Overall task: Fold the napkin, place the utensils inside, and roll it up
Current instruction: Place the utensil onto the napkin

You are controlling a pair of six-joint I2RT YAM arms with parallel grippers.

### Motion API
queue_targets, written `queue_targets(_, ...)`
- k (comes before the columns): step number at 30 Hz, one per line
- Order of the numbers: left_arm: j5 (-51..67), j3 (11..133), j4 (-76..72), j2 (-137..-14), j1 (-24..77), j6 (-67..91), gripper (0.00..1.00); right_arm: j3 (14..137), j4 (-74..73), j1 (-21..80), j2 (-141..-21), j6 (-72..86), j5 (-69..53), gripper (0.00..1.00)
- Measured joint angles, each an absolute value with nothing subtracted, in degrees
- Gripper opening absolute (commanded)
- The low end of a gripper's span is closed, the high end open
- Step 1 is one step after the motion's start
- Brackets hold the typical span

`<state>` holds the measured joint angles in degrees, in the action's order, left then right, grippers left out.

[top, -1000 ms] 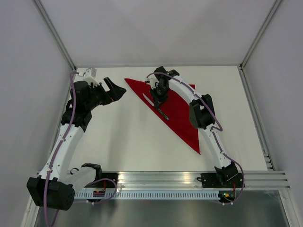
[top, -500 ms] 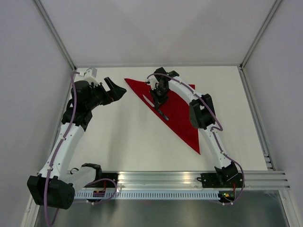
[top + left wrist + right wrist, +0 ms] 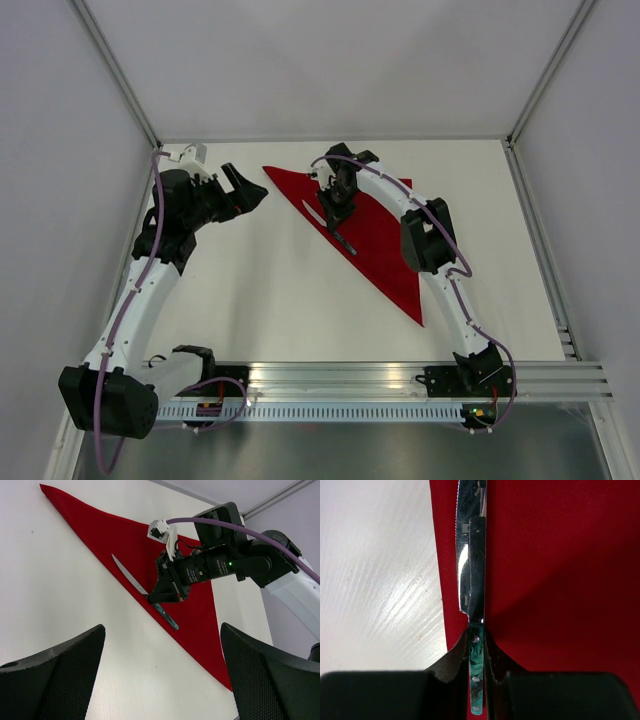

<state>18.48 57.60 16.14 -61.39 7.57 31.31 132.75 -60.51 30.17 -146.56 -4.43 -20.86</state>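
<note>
The red napkin (image 3: pixel 385 240) lies folded into a triangle on the white table, its long edge running from far left to near right. The knife (image 3: pixel 322 218) rests along that edge, silver blade (image 3: pixel 470 555) pointing to the far left. My right gripper (image 3: pixel 337 212) is shut on the knife's teal-green handle (image 3: pixel 476 670), with the fingers low over the napkin (image 3: pixel 560 580). In the left wrist view the knife (image 3: pixel 131 577) and the right gripper (image 3: pixel 156 596) sit on the napkin (image 3: pixel 115 535). My left gripper (image 3: pixel 245 190) hovers open left of the napkin's far corner, holding nothing.
White walls and metal corner posts (image 3: pixel 118 70) enclose the table. An aluminium rail (image 3: pixel 400 378) runs along the near edge by the arm bases. Bare white table (image 3: pixel 270 290) spreads to the left of and in front of the napkin.
Hardly anything differs. The right gripper keeps its hold on the knife at the napkin's edge, and the left arm has shifted only slightly.
</note>
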Motion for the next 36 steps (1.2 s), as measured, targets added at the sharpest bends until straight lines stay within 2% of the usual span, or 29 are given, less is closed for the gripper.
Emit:
queue_targets(8,18.48,57.6,16.1,-61.63,7.57,31.31,0.99,130.96,-60.27,30.17,-145.53,-4.49,-20.53,0.05)
queue_targets(12,18.48,57.6,15.9,-61.67,7.57,31.31,0.99,130.32,-60.25,30.17,-145.16,-4.54,-20.43,0.09)
queue_targets(19,18.46,57.56,15.55,-62.17,7.57,31.31,1.0,129.49,-60.14,30.17,-144.66,-4.69,-20.27,0.11)
queue_targets(23,18.17,57.28,14.57,-62.24,7.57,31.29,1.0,128.46,-60.16,30.17,-144.05,-4.73,-20.05,0.21)
queue_targets(27,18.02,57.25,13.61,-62.63,7.57,31.29,1.0,127.7,-60.16,30.17,-143.44,-4.75,-19.75,0.37)
queue_targets(30,18.04,57.25,12.91,-63.53,7.57,31.29,1.0,127.17,-60.16,30.17,-142.76,-4.86,-19.49,0.45)
queue_targets(36,19.57,56.45,8.97,-64.64,7.6,31.27,1.0,126.41,-59.94,30.15,-139.41,-5.04,-19.16,0.47)
